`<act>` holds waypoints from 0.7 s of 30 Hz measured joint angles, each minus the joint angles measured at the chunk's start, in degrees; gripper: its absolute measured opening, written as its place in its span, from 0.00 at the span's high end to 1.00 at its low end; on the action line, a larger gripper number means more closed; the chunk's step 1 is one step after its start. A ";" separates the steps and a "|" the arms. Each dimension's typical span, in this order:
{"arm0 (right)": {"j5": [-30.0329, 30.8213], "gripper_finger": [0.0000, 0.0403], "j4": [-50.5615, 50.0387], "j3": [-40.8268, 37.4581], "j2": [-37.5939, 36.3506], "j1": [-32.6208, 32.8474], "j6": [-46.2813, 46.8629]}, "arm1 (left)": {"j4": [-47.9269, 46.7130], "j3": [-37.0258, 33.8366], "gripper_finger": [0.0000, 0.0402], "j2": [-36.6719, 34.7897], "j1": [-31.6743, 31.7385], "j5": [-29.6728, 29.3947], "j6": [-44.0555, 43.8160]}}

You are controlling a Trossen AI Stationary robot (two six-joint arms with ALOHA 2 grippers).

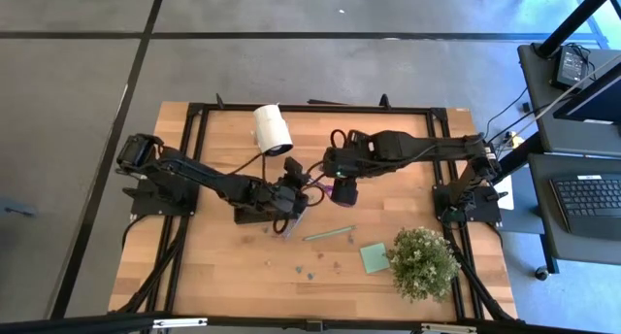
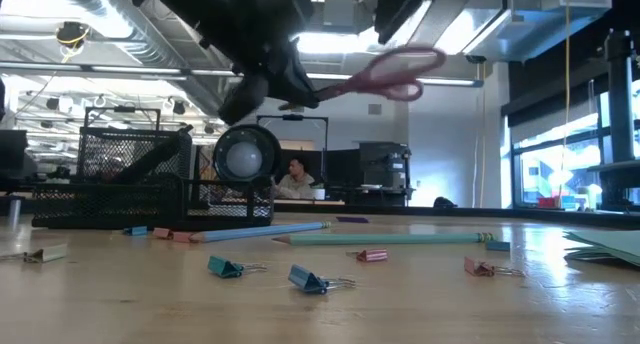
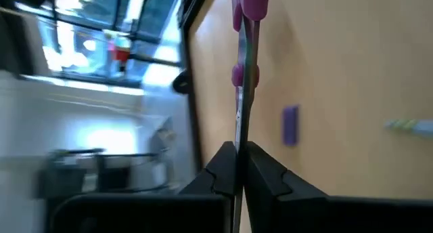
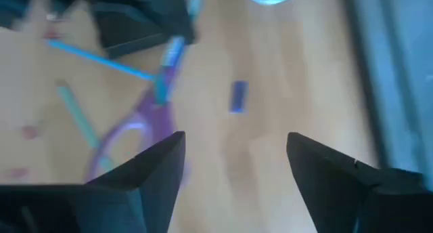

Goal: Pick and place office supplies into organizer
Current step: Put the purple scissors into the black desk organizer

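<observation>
Purple-handled scissors (image 2: 392,74) hang in the air over the table's middle, with my left gripper (image 3: 237,149) shut on their blades. The handles (image 1: 340,190) point toward the table's right. My right gripper (image 4: 233,148) stands open just above the handles and touches nothing. The black mesh organizer (image 2: 110,179) sits on the table under my left arm. On the wood lie a pale green pencil (image 1: 328,234), a blue pen (image 2: 265,232), a small purple piece (image 3: 289,124), a light green sticky-note pad (image 1: 375,257) and several clips (image 2: 310,279). My left gripper pinches the scissors' shut blades (image 3: 238,128) between its two fingers, which lie along the blades. It comes from the table's left, slanting slightly down. The scissors stick out past the fingertips roughly level, handles (image 3: 250,3) farthest out, lifted clear of the table.
A white lamp stands at the table's far side. A bushy potted plant (image 1: 424,261) stands near the front right corner. Bare wood shows at the front left.
</observation>
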 joint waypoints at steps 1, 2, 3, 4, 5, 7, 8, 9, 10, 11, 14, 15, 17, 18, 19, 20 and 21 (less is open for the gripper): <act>1.73 0.35 -0.57 0.68 0.00 0.32 -0.47 | -1.54 0.00 0.98 -0.95 0.39 2.02 -2.65; 3.18 0.35 -1.09 1.30 0.00 0.72 -1.38 | -2.34 0.00 0.98 -1.84 0.79 3.84 -5.25; 4.42 0.35 -1.43 1.86 0.00 1.11 -1.81 | -2.89 0.00 0.98 -2.79 1.25 5.80 -7.65; 5.38 0.35 -1.57 2.34 0.00 1.47 -2.60 | -3.58 0.00 0.98 -3.77 1.79 7.96 -10.03; 5.92 0.35 -1.55 2.58 0.00 1.98 -3.00 | -3.96 0.00 0.98 -4.77 2.32 10.29 -12.06; 6.08 0.35 -1.55 2.79 0.00 2.97 -4.32 | -4.31 0.00 0.98 -6.50 3.53 15.89 -15.93; 6.09 0.35 -1.63 2.79 0.00 3.58 -4.70 | -4.83 -0.01 0.98 -7.39 4.17 18.81 -17.41; 6.07 0.35 -1.88 2.79 -0.15 4.15 -4.99 | -5.05 -0.15 0.98 -8.22 4.72 21.49 -18.29; 6.06 0.35 -2.15 2.75 -0.43 4.71 -5.15 | -4.82 -0.27 0.98 -8.98 5.45 24.47 -18.74; 6.07 0.35 -2.33 2.72 -0.82 5.23 -5.24 | -4.07 -0.67 0.98 -9.70 6.10 27.07 -18.98; 6.07 0.35 -2.20 2.65 -3.63 6.72 -5.07 | -1.21 -2.80 0.98 -11.98 8.08 34.20 -19.82; 6.07 0.35 -1.56 2.65 -4.93 7.18 -5.11 | 0.29 -3.56 0.99 -12.63 8.69 36.20 -20.36; 6.07 0.35 0.15 2.65 -7.32 7.78 -5.22 | 3.11 -5.81 0.99 -14.26 9.94 39.07 -21.24; 6.03 0.35 1.33 2.65 -8.60 8.06 -5.54 | 5.62 -7.04 0.99 -14.93 10.41 40.48 -21.49; 6.05 0.35 2.37 2.65 -9.79 8.34 -5.86 | 7.61 -8.41 0.99 -15.65 10.94 41.94 -21.67; 6.05 0.35 3.40 2.65 -10.86 8.51 -6.34 | 10.09 -9.73 0.99 -16.29 11.42 43.33 -22.22; 5.99 0.35 4.71 2.67 -11.83 8.76 -7.31 | 13.22 -11.18 0.99 -16.84 11.92 44.90 -23.13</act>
